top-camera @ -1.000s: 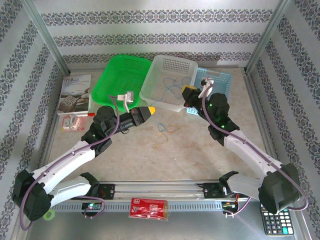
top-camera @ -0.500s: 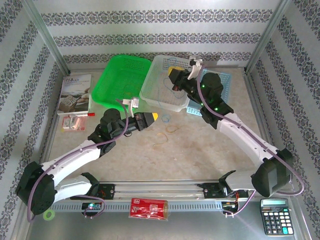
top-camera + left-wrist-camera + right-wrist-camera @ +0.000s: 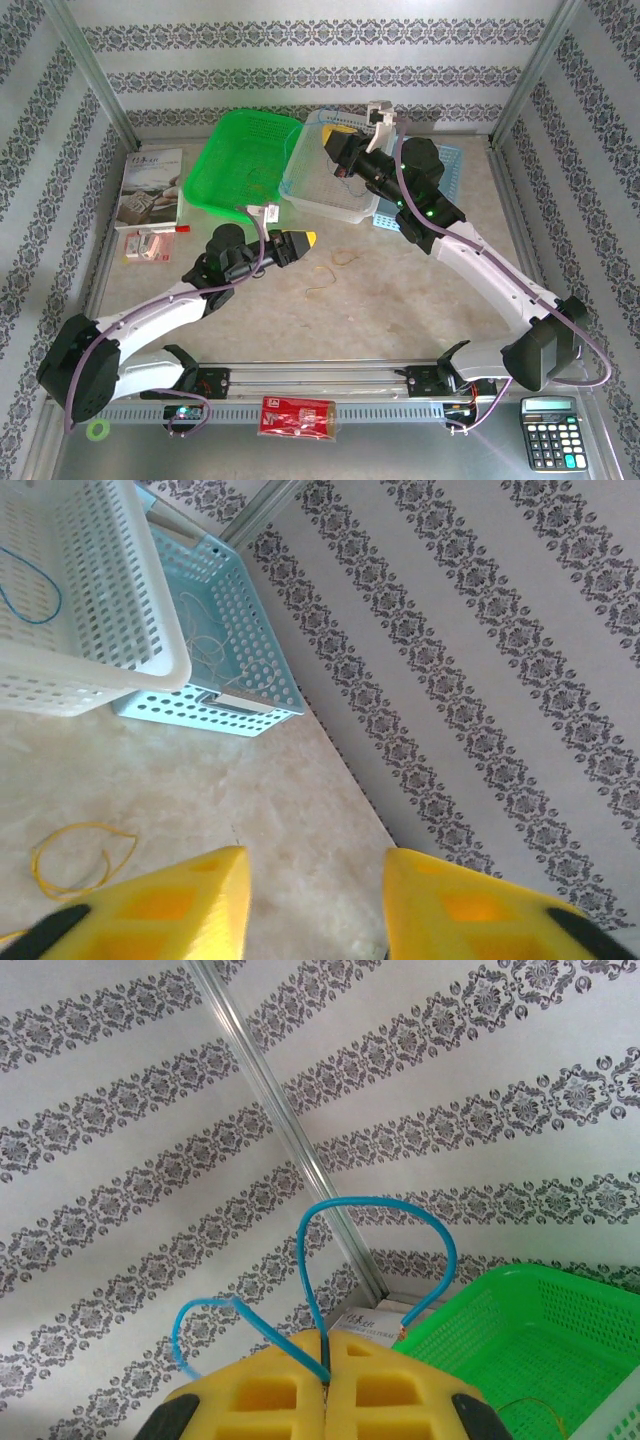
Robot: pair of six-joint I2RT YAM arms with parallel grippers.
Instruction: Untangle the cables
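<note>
- Fingers of the left gripper stand apart, with nothing between them.
- A yellow cable lies in a loop on the table, just in front of this gripper.
- Farther in front sits a white basket with a dark blue cable inside.
- Next to it sits a light blue basket with a pale cable inside.
- The right gripper is squeezed tight on a bright blue cable.
- That cable sticks up out of the gripper's tips in two loops.
- From above, the right gripper hangs over the white basket.
- A green basket sits close in front of the right gripper.
</note>
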